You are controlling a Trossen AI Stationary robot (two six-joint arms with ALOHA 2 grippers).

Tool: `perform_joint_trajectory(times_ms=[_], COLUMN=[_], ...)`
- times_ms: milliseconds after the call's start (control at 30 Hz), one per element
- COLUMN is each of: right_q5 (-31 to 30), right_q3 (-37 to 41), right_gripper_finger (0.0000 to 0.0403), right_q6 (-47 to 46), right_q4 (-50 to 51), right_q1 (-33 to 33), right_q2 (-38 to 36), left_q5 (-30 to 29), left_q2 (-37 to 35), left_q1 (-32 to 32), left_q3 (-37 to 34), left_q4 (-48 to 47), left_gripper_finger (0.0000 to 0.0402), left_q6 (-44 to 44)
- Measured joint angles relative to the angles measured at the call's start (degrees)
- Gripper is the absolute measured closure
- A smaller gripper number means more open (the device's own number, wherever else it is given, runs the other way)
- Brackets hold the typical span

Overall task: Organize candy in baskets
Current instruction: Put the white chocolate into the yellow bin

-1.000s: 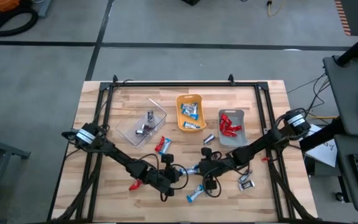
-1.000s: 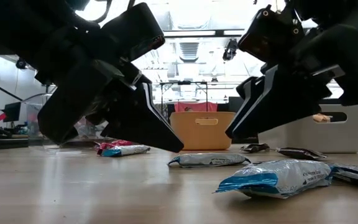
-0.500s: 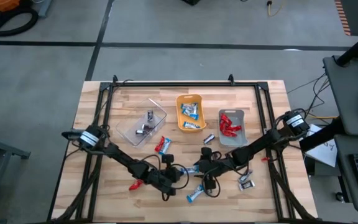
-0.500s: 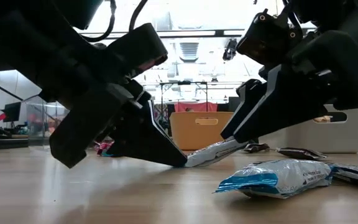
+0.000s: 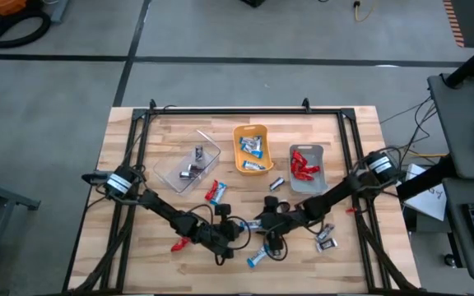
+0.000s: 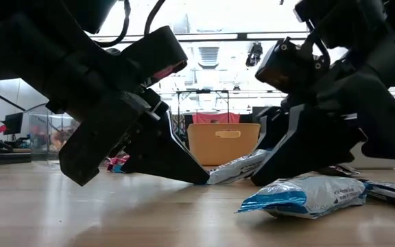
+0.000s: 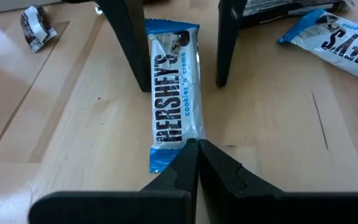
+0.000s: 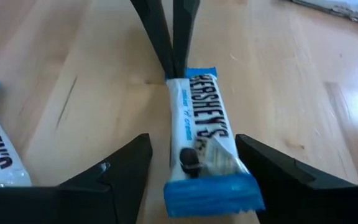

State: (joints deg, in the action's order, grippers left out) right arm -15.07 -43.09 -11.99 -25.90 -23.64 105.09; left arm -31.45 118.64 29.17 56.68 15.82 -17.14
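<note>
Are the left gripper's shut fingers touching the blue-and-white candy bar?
Touching: in the left wrist view, the left gripper fingertips press the end of the candy bar.

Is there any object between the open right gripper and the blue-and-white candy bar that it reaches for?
No. The right gripper is open, with one finger on each side of the blue-and-white candy bar. Nothing lies between them. The shut left gripper presses on the bar's far end, outside the right fingers.
</note>
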Motion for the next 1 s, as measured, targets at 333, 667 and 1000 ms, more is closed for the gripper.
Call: perform_joint_trajectory(times_ms=[333, 667, 1000], right_q5=[0.41, 0.58, 0.27], right_q3=[0.0, 0.0, -0.29], right_gripper_finger=[0.0232, 0.031, 0.0309], right_q6=[1.58, 2.23, 1.84], right_q4=[-1.44, -1.48, -0.09], right_q1=[0.02, 0.04, 0.45], right_q2=[0.0, -0.06, -1.77], left_q5=[0.53, 0.56, -0.35], left_q2=[0.06, 0.06, -4.66], left_q1=[-0.04, -0.04, -0.02], left_q3=[-0.08, -0.12, -0.54], left_q4=[-0.01, 0.27, -4.56], left_gripper_finger=[0.0401, 0.0401, 0.0402], left_q6=[0.06, 0.08, 2.98])
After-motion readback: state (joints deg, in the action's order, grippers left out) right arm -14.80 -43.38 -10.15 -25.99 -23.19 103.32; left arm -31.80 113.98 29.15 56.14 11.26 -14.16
